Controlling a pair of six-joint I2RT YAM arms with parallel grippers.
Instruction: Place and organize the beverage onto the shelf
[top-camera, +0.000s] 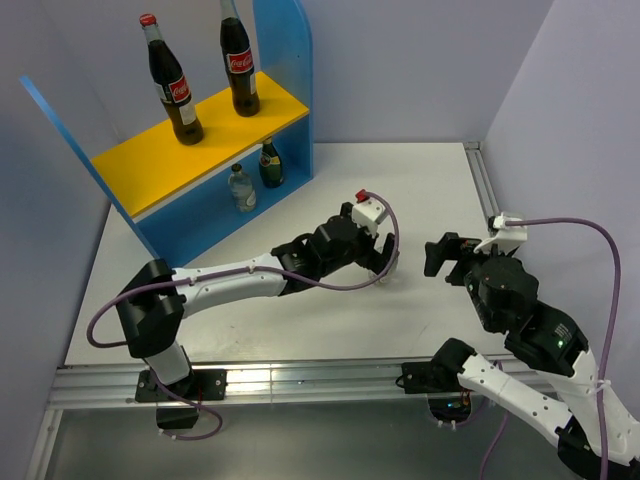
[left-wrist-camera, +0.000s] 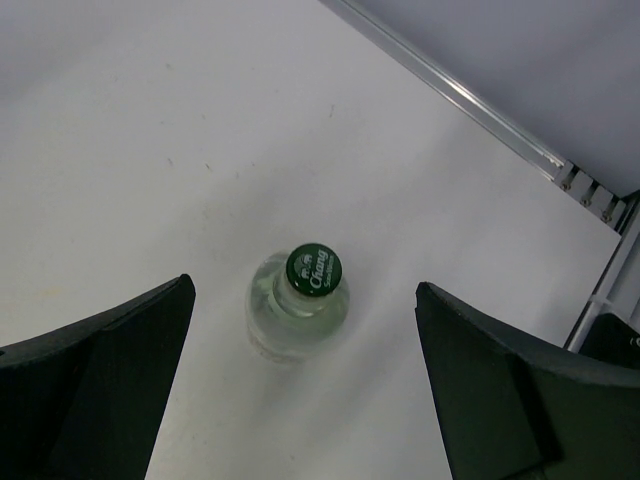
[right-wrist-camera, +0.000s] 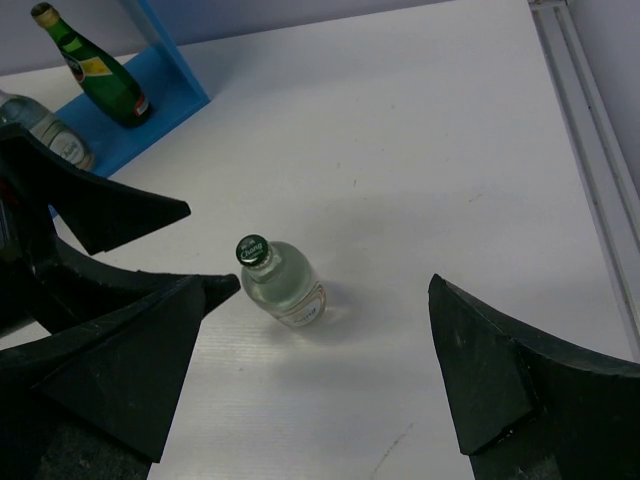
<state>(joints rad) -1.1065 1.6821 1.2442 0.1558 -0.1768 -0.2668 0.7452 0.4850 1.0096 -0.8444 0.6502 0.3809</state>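
A small clear bottle (left-wrist-camera: 298, 312) with a green cap stands upright on the white table, mid-table. My left gripper (left-wrist-camera: 302, 286) is open and hangs right over it, one finger on each side, not touching. In the top view my left gripper (top-camera: 384, 258) hides most of this bottle. My right gripper (right-wrist-camera: 334, 284) is open and empty, just right of the same bottle (right-wrist-camera: 283, 287). Two tall cola bottles (top-camera: 175, 84) (top-camera: 239, 62) stand on the shelf's yellow top board (top-camera: 150, 160). A second clear bottle (top-camera: 241, 188) and a green bottle (top-camera: 270, 163) stand on its lower level.
The blue side panel (top-camera: 288, 80) closes the shelf's right end. A metal rail (top-camera: 482, 180) runs along the table's right edge, with walls close behind and to the right. My right gripper (top-camera: 442, 256) faces the left one across a small gap.
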